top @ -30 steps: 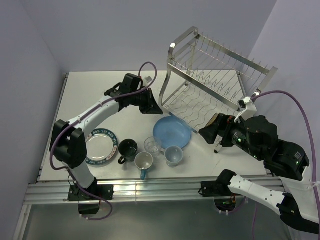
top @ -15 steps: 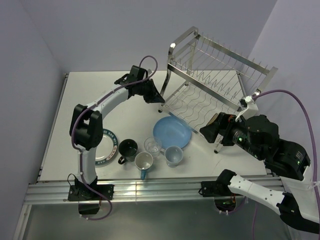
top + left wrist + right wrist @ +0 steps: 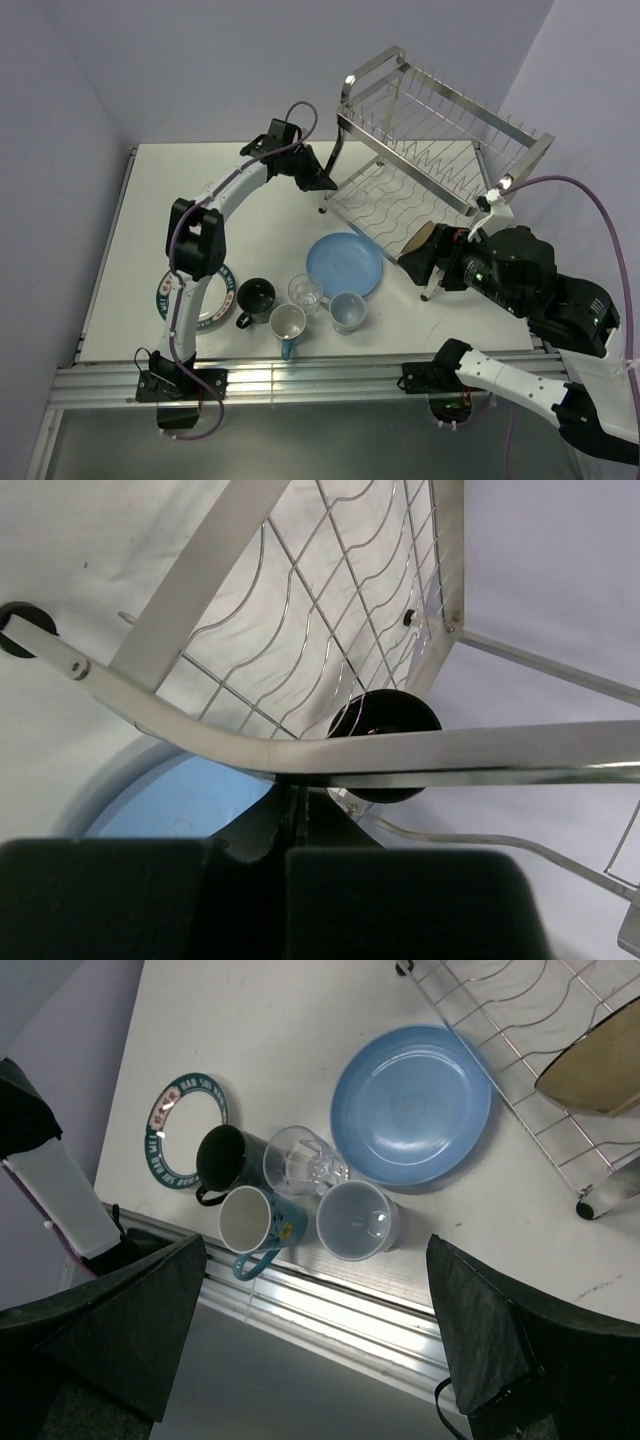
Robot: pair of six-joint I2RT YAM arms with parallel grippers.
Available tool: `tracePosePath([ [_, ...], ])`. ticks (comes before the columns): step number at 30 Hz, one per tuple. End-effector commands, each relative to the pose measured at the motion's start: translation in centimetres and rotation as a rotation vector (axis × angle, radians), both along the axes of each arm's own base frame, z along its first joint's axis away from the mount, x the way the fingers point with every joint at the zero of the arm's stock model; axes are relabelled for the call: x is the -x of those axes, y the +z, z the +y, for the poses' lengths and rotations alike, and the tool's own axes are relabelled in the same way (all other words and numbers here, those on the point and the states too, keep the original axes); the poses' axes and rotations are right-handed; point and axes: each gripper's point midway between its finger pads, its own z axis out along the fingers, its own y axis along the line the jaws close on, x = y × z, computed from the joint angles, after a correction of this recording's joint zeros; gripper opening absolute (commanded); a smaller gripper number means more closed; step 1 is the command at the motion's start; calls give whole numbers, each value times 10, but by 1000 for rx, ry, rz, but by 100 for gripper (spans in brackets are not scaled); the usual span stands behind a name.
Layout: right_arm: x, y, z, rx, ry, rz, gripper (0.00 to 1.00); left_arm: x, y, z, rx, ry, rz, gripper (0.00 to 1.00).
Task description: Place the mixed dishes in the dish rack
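Dishes lay loose on the table (image 3: 150, 200), with a dark bowl already in the dish rack (image 3: 440, 125). The large light-blue plate (image 3: 345, 264) sat flat just beside the rack's lower tier. Nearer my bases stood a tight cluster of the dark mug (image 3: 255, 297), the clear glass (image 3: 305, 292), the light-blue cup (image 3: 347, 310) and the white-and-blue mug (image 3: 287, 325). The lettered-rim plate (image 3: 186, 1127) lay off to their left, partly under my left arm (image 3: 215, 200) in the overhead view. I judged the big plate stiff and slick, lying too flat to pinch except by its raised rim. The glass looked the most fragile and slippery, best taken over its lip with one finger inside. The mugs I would take likewise by the wall, since they stood so close that a wide approach could knock a neighbour. The rack, rigid wire and far bulkier, stood at the far right. My left gripper (image 3: 297, 825) was shut tight on nothing, its tips right at the rack's slanted leg; whether they touched it I could not tell. My right gripper (image 3: 428, 258) hung wide and empty near the rack's front corner, looking down on the cluster.
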Motion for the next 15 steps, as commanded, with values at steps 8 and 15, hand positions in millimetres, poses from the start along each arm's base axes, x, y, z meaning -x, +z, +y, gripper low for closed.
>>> tracePosePath([
  [8, -7, 4, 18, 37, 64, 17, 98, -12, 8, -24, 76, -59, -45, 0],
  [15, -5, 2, 18, 27, 69, 16, 98, 23, 5, 31, -131, 14, -67, 40],
])
